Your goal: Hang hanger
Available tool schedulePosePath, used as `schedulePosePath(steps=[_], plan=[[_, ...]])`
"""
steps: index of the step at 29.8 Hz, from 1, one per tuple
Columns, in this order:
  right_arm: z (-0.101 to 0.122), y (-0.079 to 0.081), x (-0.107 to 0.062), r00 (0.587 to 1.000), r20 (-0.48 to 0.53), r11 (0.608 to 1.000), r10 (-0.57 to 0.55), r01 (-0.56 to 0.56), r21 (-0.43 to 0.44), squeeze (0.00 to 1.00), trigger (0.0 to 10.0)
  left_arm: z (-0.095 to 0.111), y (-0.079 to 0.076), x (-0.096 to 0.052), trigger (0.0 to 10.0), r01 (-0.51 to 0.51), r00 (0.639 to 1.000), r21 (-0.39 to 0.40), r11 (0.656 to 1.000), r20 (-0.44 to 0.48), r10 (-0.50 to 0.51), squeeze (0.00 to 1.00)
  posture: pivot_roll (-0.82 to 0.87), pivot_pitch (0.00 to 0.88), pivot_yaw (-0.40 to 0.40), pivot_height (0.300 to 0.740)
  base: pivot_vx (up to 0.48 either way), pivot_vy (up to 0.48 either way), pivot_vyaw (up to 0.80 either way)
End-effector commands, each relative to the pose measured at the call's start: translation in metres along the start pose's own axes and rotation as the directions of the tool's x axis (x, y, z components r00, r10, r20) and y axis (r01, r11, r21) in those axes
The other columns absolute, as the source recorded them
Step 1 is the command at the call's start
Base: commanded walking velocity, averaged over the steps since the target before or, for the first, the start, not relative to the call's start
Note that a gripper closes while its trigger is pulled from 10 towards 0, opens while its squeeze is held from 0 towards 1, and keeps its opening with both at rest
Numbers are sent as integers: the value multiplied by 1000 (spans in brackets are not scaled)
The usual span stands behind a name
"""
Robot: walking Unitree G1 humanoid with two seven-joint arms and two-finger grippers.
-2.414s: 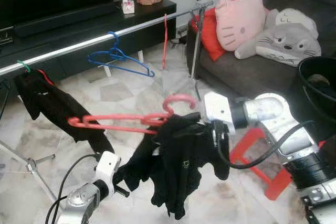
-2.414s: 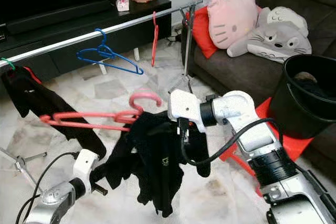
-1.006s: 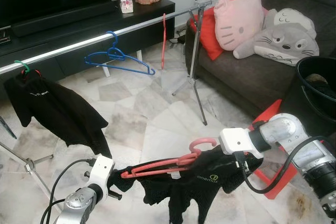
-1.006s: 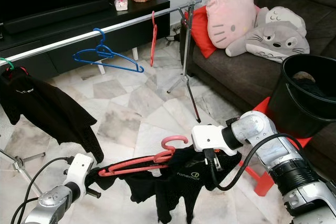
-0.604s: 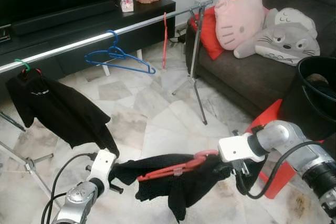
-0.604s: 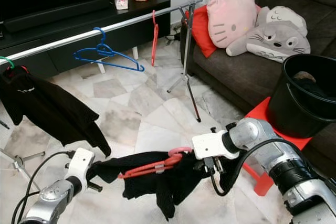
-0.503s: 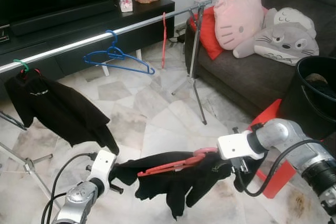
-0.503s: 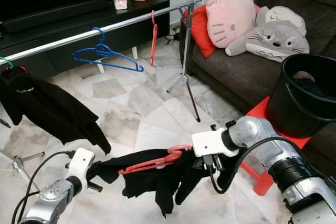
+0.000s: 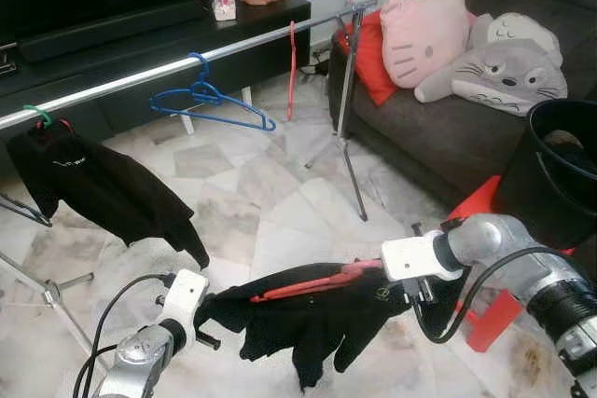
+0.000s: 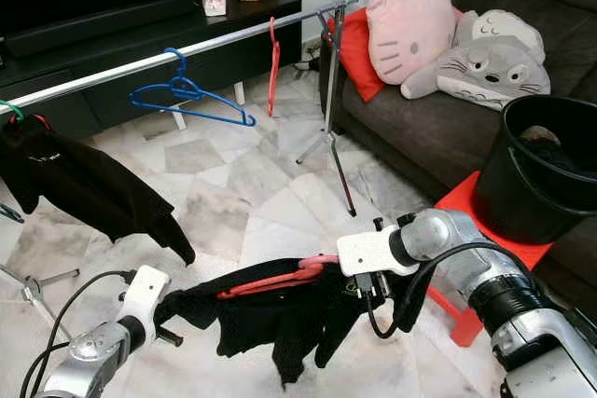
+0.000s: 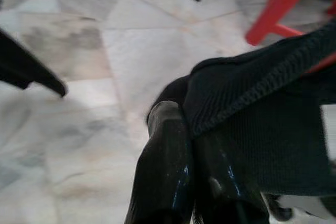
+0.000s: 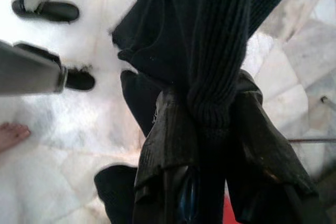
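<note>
Since two seconds back, my right arm has dropped: the pink hanger (image 9: 312, 281) with its black garment (image 9: 308, 319) was up near the height of the silver rail (image 9: 177, 67) and now lies low over the marble floor (image 9: 280, 202), tipped nearly flat, well below and in front of that rail.

Taking the rail as my landmark and reading left to right: at its left end a black shirt (image 9: 89, 188) hangs from a green hanger (image 9: 39, 116). Below the rail on that side, my left gripper (image 11: 194, 145) has its fingers (image 11: 165, 166) pressed together on a ribbed edge of the black garment, as the wrist camera shows. Further along the rail an empty blue hanger (image 9: 210, 104) hangs, then a red hanger (image 9: 292, 72) near the rail's right end, by the upright stand (image 9: 350, 109).

Below and in front of that stand, my right gripper (image 12: 205, 124) is clamped on a thick fold of the garment close to the pink hanger's hook end; the cloth is bunched between the fingers (image 12: 168, 135).

Right of the rail I see the dark sofa (image 9: 448, 132) with a pink cat cushion (image 9: 424, 30) and a grey plush (image 9: 499, 67), a black bucket (image 9: 550, 174) and a red stool (image 9: 490, 305).
</note>
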State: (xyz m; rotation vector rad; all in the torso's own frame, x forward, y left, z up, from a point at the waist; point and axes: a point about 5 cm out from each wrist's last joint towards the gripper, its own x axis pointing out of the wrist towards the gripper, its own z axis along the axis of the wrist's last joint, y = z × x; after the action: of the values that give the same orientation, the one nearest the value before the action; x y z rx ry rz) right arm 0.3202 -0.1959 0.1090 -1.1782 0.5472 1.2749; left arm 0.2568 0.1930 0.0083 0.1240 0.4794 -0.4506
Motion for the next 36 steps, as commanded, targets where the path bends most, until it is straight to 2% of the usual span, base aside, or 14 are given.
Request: schedulePosePath(steps=[1,5,12,17,19,20,23,31,33,36], plan=[[-4,-3,-3,999,-50,1000,-11,10,-13,0,10000,3,9,-8,10000,0,1000,-18,1000,2,0,0,-92,24,56,740,0,0,0],[-5,-3,3,997,-73,999,-39,38,-15,0,10000,20,4,-12,10000,96,994,-36,995,59,-94,0,-89,25,57,740,0,0,0],[-6,-3,11,992,-93,997,-82,83,2,0,10000,33,-3,-20,10000,200,978,-14,980,63,-198,0,-84,24,60,740,0,0,0],[-5,-6,24,977,-124,982,-176,183,52,0,10000,50,-14,-28,10000,321,943,27,947,83,-322,0,-72,21,63,740,0,0,0],[-4,-6,25,975,-125,981,-181,189,54,0,10000,52,-15,-29,10000,328,940,28,944,85,-329,0,-72,21,63,740,0,0,0],[2,-4,33,978,-84,973,-193,201,110,0,10000,61,-16,-30,10000,335,936,38,942,106,-337,0,-70,19,63,740,0,0,0],[9,2,45,984,-39,965,-175,180,190,0,10000,71,-15,-31,10000,335,932,51,941,126,-339,0,-67,16,62,740,0,0,0],[10,8,57,980,-70,961,-189,199,194,0,10000,81,-15,-33,10000,339,929,43,940,143,-342,0,-60,10,63,740,0,0,0],[19,10,68,977,-23,920,-211,207,331,0,10000,89,-19,-34,10000,365,915,50,930,168,-368,0,-63,4,69,740,0,0,0],[22,14,80,971,-38,878,-236,230,421,0,10000,95,-26,-36,10000,396,898,58,917,185,-399,0,-53,0,65,740,0,0,0]])
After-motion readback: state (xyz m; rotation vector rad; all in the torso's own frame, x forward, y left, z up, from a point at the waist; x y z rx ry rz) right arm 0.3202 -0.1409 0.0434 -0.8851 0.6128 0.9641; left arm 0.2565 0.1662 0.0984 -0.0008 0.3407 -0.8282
